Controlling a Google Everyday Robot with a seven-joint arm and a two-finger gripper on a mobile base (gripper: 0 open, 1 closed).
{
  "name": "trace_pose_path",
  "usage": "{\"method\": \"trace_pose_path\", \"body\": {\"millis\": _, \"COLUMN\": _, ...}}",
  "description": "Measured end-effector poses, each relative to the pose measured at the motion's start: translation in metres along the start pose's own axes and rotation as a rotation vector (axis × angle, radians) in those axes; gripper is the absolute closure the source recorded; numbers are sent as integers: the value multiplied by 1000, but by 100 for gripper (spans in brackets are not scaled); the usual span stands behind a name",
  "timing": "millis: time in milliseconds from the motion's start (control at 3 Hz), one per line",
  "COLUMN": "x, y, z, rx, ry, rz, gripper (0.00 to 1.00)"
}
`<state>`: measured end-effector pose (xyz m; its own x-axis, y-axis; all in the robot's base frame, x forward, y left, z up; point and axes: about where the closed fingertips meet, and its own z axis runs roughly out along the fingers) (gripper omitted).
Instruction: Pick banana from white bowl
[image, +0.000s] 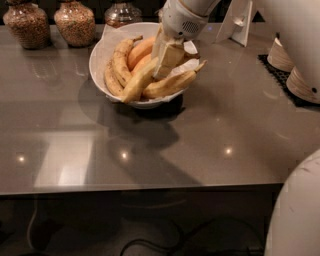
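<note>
Arm: enters from the top right and reaches down and to the left over the counter (210, 135). The wrist housing sits above the far right rim of the white bowl (96, 65).

Gripper (167, 59): pointing down into the bowl, with its tip at the upper end of the banana (136, 84). It is closed; cannot tell whether it is clamped on the fruit.

Banana: lies in the bowl on a diagonal, upper end under the gripper, lower end at the near rim.

Other bowl contents:
- a slimmer yellow banana (172, 83) along the near right rim, stem tip poking past the edge
- a curved banana (120, 62) on the left side
- orange-toned bananas (141, 50) behind, towards the middle
- white paper lining under the fruit

Other containers:
- two grain-filled jars (75, 22) at the far left edge, a third jar (122, 12) just behind the bowl
- stacked small bowls (295, 75) on a black mat (272, 65) at the far right
</note>
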<state>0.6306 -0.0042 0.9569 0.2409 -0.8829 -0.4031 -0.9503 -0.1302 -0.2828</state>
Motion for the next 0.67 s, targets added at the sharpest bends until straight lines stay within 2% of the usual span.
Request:
{"method": "trace_pose_path", "body": {"millis": 333, "x": -15, "y": 0, "z": -25, "rx": 25, "ry": -9, "rz": -39, "gripper": 100}}
{"method": "trace_pose_path", "body": {"millis": 667, "x": -29, "y": 1, "z": -54, "rx": 72, "ry": -116, "rz": -36, "gripper": 100}}
